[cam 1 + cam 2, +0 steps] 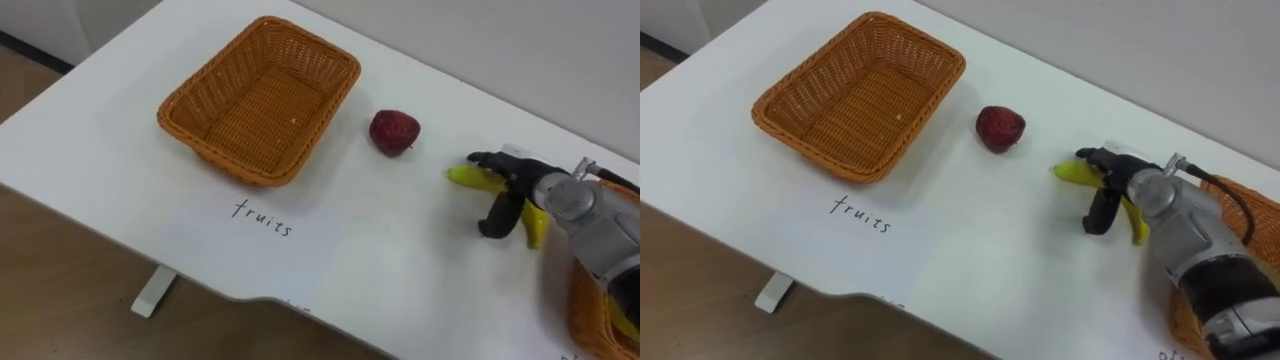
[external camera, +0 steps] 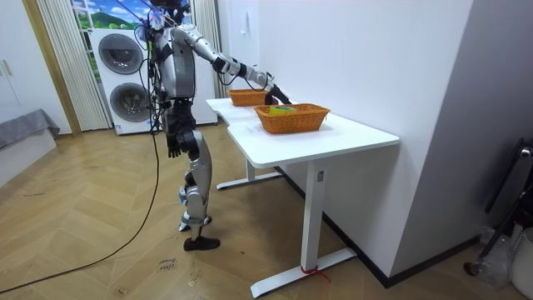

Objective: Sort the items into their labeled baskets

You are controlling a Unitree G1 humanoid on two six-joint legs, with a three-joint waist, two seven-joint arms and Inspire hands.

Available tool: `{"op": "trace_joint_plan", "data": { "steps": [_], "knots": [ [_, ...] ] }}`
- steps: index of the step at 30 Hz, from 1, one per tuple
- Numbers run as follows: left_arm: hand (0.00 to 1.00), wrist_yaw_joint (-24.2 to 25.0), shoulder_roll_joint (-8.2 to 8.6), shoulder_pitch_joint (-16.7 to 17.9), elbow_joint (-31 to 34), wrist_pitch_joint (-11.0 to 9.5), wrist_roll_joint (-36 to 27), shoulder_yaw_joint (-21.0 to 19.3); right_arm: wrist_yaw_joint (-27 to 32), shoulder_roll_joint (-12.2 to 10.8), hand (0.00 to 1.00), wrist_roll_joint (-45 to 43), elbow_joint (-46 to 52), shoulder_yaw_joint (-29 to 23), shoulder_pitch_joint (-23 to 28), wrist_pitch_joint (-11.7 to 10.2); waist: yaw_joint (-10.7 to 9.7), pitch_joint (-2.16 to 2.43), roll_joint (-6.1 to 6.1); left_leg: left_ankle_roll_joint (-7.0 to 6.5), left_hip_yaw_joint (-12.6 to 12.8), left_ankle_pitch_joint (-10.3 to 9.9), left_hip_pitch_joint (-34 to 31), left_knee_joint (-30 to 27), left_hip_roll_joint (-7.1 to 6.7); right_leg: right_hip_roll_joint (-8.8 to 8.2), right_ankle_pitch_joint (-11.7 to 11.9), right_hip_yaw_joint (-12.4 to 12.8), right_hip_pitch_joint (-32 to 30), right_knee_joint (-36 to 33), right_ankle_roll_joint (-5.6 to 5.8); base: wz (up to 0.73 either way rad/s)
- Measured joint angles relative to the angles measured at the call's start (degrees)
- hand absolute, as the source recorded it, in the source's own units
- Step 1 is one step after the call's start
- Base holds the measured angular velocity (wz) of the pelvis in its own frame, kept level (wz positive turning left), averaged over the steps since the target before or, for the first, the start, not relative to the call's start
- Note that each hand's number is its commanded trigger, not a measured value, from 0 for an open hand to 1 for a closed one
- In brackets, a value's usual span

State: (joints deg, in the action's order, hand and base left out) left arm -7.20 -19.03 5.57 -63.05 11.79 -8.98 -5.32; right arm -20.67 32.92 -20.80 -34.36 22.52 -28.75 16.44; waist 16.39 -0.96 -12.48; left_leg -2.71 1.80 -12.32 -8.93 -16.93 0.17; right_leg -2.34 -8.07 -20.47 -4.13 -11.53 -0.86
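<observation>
On the white surface [image 1: 420, 270] in front of me, the right robot hand [image 1: 512, 168] is down over the banana [image 1: 463, 177], with fingers over the top and the thumb on the near side, but it is open, not clamped on it. The banana still lies on the surface. Just to its left sits the red fruit [image 1: 394, 132], lying loose and apart from the hand. Beyond that is the fruit basket [image 1: 240, 165], with a handwritten label [image 1: 262, 217] in front of it. A second basket [image 1: 588, 325] pokes in at the lower right (something yellow lies inside). From the room view, the robot stands at the end of the surface with its right arm stretched out. The left robot hand [image 2: 173, 143] hangs by its hip, and it is open.
</observation>
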Motion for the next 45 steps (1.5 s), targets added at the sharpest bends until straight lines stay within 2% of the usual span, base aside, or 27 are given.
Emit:
{"op": "trace_joint_plan", "data": {
  "steps": [7,8,9,10,11,12,18,24,45],
  "knots": [
    [0.00,0.0,-0.44,-0.1,-0.1,0.3,0.1,0.0,-1.8,0.4,0.00,0.0,-0.1,0.5,0.0,-0.1,0.0,-0.14,0.19,0.14,-0.5,0.0,0.4,0.0,0.06,0.39,0.3,-0.1,0.9,1.0,-0.09,0.02],
    [0.00,0.0,-0.44,-0.1,-0.1,0.3,0.1,0.0,-2.1,0.4,0.06,0.0,-0.1,0.5,0.0,-0.1,0.0,-0.22,0.31,0.15,-0.5,0.0,0.5,0.0,0.06,0.39,0.3,-0.1,1.0,1.0,-0.09,0.00],
    [0.00,0.0,-0.47,0.0,-0.1,0.3,0.1,0.0,-2.1,0.4,0.24,0.0,-0.1,0.5,0.0,-0.2,0.0,-0.26,0.36,0.16,-0.5,0.1,0.5,0.0,0.06,0.39,0.3,-0.1,1.0,1.0,-0.09,0.00],
    [0.00,0.0,-0.55,0.0,-0.2,0.3,0.1,0.0,-2.1,0.4,0.64,0.0,-0.1,0.5,0.0,-0.2,0.0,-0.28,0.39,0.19,-0.5,0.1,0.5,0.1,0.05,0.40,0.3,-0.1,1.1,1.0,-0.10,0.00],
    [0.00,0.0,-0.62,-0.1,-0.2,0.3,0.1,0.0,-2.1,0.4,0.89,0.0,-0.1,0.6,0.0,-0.2,0.0,-0.28,0.39,0.21,-0.6,0.1,0.5,0.1,0.05,0.42,0.3,-0.1,1.1,1.0,-0.10,0.00],
    [0.00,0.0,-0.64,-0.1,-0.2,0.3,0.1,0.1,-2.1,0.4,1.00,-0.1,-0.1,0.6,0.0,-0.2,0.1,-0.28,0.39,0.22,-0.6,0.1,0.5,0.1,0.06,0.42,0.3,-0.1,1.1,1.0,-0.10,0.00],
    [0.00,-0.1,-0.71,-0.7,-0.2,0.2,0.1,2.2,0.7,0.9,1.00,-1.7,-0.5,-0.2,-0.5,-0.2,1.0,-0.28,0.39,0.22,-0.5,0.1,0.7,0.1,0.07,0.43,0.3,-0.1,1.1,1.0,-0.10,0.00],
    [0.00,-0.1,-0.80,-1.0,-0.6,-0.1,0.2,2.2,1.2,1.2,1.00,-2.0,-0.6,-0.3,-0.8,-0.2,1.1,-0.28,0.39,0.22,-0.5,0.1,0.7,0.3,0.07,0.43,0.3,-0.1,1.1,1.0,-0.10,0.00],
    [0.00,-1.3,-1.24,-1.6,-1.1,-0.5,0.8,2.1,-1.4,1.2,1.00,-0.7,0.2,-0.1,-0.4,-0.1,1.0,0.05,-0.05,0.28,-0.4,0.1,1.2,0.4,0.07,0.38,0.3,0.0,1.3,0.9,-0.11,0.00]
  ]
}}
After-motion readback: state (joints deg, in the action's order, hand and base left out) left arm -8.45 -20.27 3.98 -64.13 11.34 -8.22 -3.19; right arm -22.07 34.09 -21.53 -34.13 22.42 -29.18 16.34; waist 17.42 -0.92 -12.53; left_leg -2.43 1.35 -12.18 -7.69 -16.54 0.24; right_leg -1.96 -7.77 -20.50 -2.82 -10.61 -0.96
